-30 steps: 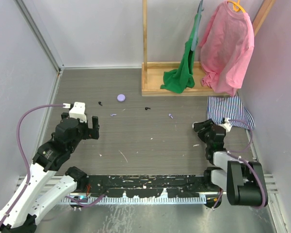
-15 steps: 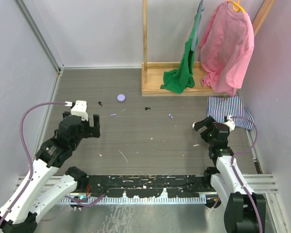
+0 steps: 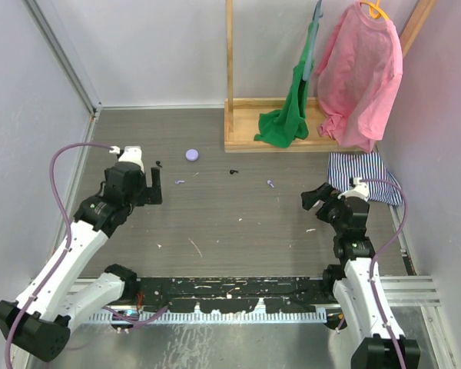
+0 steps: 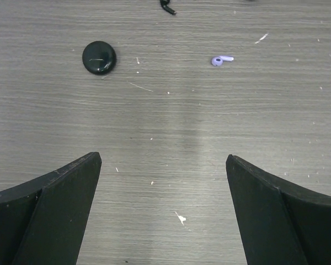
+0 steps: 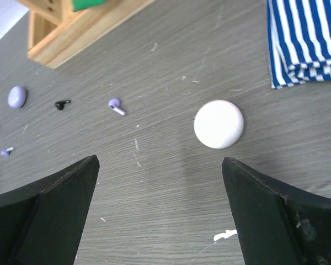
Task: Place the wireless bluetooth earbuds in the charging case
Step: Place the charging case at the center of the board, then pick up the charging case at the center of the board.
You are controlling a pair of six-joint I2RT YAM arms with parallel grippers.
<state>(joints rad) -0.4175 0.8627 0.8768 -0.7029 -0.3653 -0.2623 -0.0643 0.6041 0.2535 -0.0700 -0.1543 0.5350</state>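
Left claw (image 4: 164, 215): the jaws are spread wide and nothing is held; only bare tabletop (image 4: 171, 138) is seen in the gap. Ahead of it, in the left wrist view, a black round case (image 4: 99, 57) is noted to the left and the left lilac earbud (image 4: 221, 59) to the right. Both lie loose and well apart. The left black earbud (image 4: 167, 6) is cut off by the top edge of that view.

Right claw (image 5: 160, 215): the jaws are likewise set wide and nothing is gripped. A white round case (image 5: 219, 123) is seen on the tabletop ahead, toward the right-hand finger. Farther out and to the left, the right lilac earbud (image 5: 116, 105), the middle black earbud (image 5: 61, 104) and a lilac round case (image 5: 17, 96) are found in a loose row, none touching another.

All earbuds in view lie on the tabletop, apart from the cases.

Beyond the white case, a folded striped cloth (image 5: 309, 38) is recorded, not touching it. At the far edge a wooden rack (image 3: 276, 142) is placed, with a green garment (image 3: 292, 108) and a pink garment (image 3: 361, 77) hung on it.
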